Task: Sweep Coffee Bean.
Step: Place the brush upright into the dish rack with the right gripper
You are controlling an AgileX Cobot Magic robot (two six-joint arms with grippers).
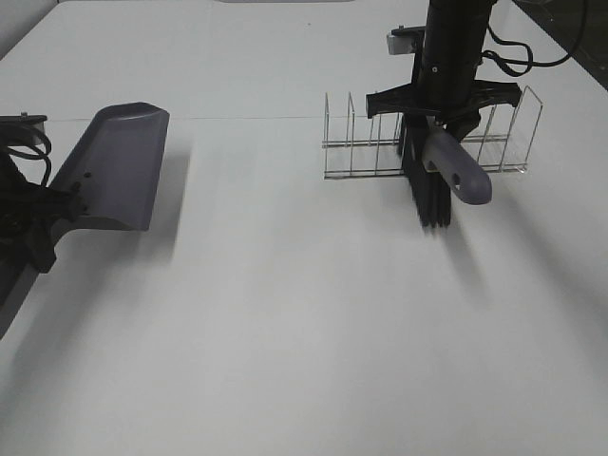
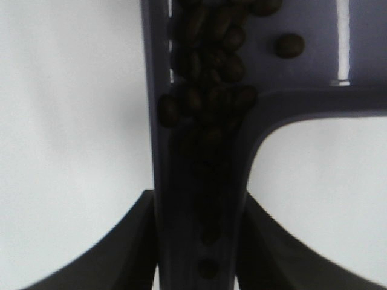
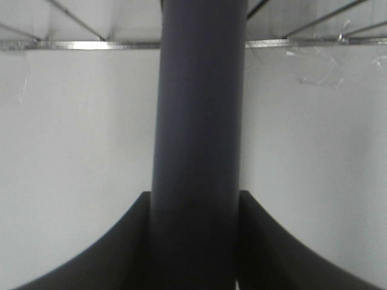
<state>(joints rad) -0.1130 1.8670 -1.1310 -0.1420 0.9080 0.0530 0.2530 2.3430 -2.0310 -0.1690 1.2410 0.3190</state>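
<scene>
bright, even light washes the white table (image 1: pixel 304 361) almost flat; soft grey shadows smear downward in the high view. wrist views blur close up; glare streaks the dustpan (image 2: pixel 314 66) upper right.

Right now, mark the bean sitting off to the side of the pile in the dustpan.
This lone bean, on the dustpan's open floor. The other beans crowd together in one dark heap.

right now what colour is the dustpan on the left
Muted greyish purple, plain with no pattern; the dustpan shows best in the exterior high view.
</scene>
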